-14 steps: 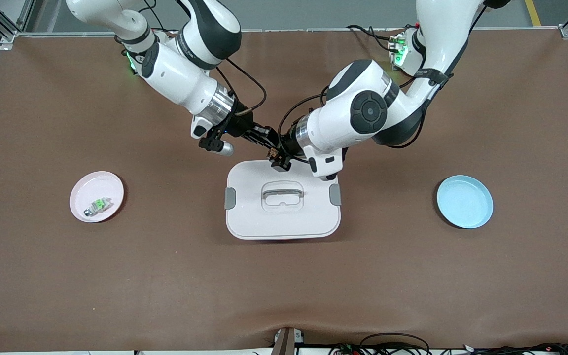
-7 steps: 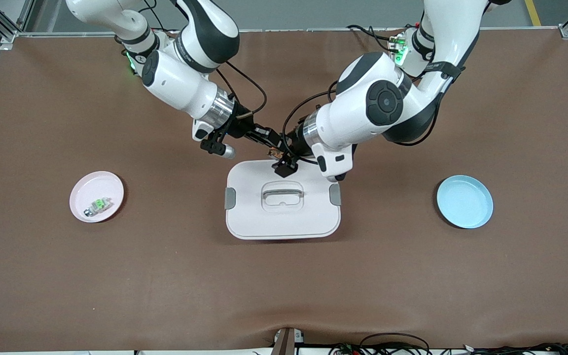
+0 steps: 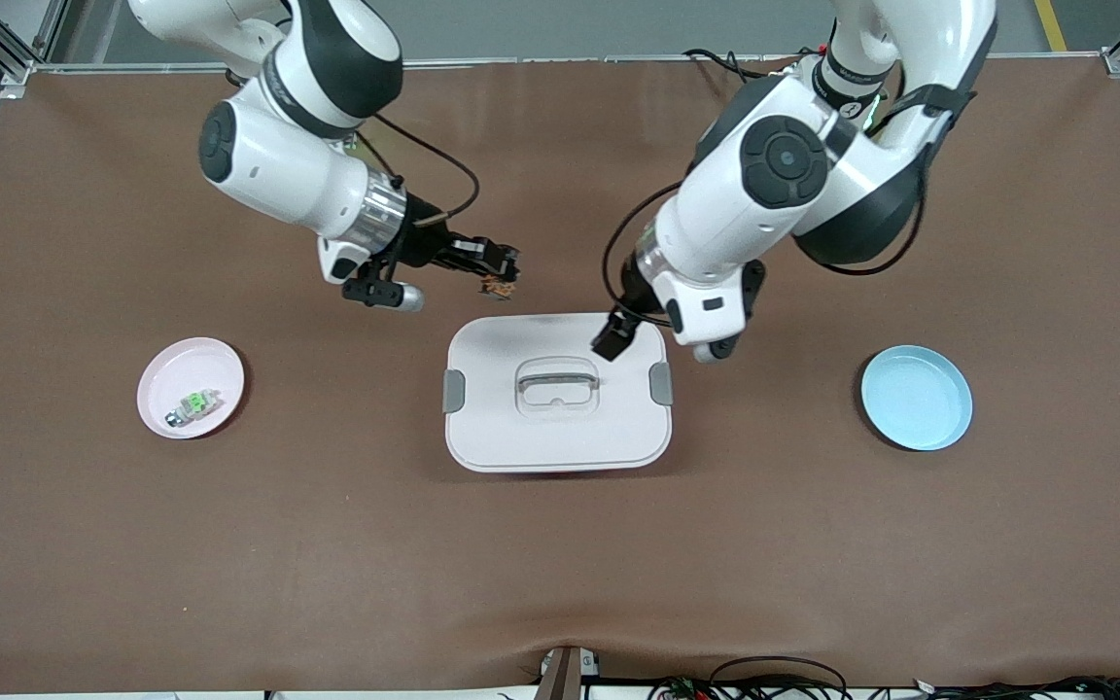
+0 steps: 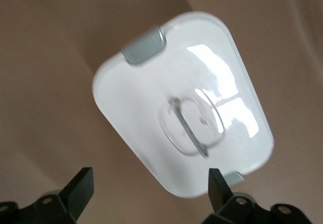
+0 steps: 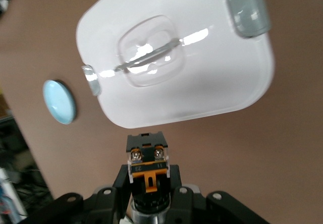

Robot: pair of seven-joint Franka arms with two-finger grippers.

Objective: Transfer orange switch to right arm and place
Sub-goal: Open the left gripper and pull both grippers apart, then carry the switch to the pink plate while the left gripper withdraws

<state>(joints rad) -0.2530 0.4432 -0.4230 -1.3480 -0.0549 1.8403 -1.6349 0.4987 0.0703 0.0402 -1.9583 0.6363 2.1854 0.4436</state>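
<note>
Brown tabletop, two Franka arms, and the handoff looks done. A second ago both grippers were pinched together over the edge of the white lidded box (image 3: 557, 394) farthest from the front camera; now they've split apart.

The right gripper (image 3: 502, 275) is clamped shut on the orange switch (image 3: 498, 284), and the right wrist view shows it clearly: the little black block with its orange-brown middle (image 5: 147, 164) sits squeezed between the jaws. It has pulled away from the meeting point toward the right arm's end of the table, hanging over bare cloth just off the box's corner.

The left gripper (image 3: 612, 338) has let go. Its fingers (image 4: 79, 186) stand wide apart in its own wrist view with nothing but the box lid between them, and it has backed off, hovering over the box corner nearest its own base. So the switch belongs to the right arm alone now.

Moving outward: the box sits mid-table, lid on, grey latches on both sides. The pink plate (image 3: 163, 373) lies toward the right arm's end and already holds a small white-and-grey component with a green top (image 3: 192, 404). The blue plate (image 3: 916, 398) sits toward the left arm's end with nothing on it.

My read: the transfer half is finished and only placing remains. The pink plate seems the likely spot given which way the right arm is heading, but that's a guess. The left arm probably just waits from here.
</note>
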